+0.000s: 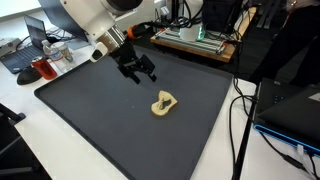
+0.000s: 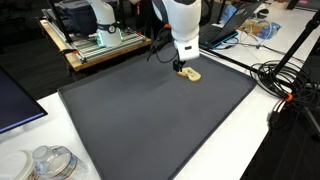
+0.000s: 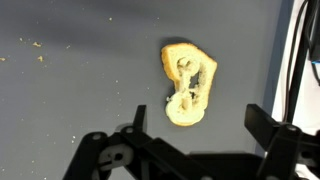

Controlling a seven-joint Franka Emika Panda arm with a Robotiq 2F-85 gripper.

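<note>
A small tan, loop-shaped object [image 1: 164, 103] [image 2: 191, 74] lies on the dark grey mat [image 1: 90, 110]. In an exterior view it shows just beyond the gripper. My gripper [image 1: 139, 73] hangs a little above the mat, to the left of the object and apart from it, jaws spread wide with nothing between them. In the wrist view the tan object [image 3: 188, 83] lies ahead of the gripper [image 3: 200, 120], slightly past the line between the two black fingers [image 3: 266, 127].
A wooden board with electronics [image 1: 195, 40] stands behind the mat. Cables [image 1: 240, 110] run along the mat's right side. A laptop [image 1: 30, 45] and a red cup [image 1: 43, 70] sit at the left. Plastic bottles [image 2: 50, 162] lie by the near corner.
</note>
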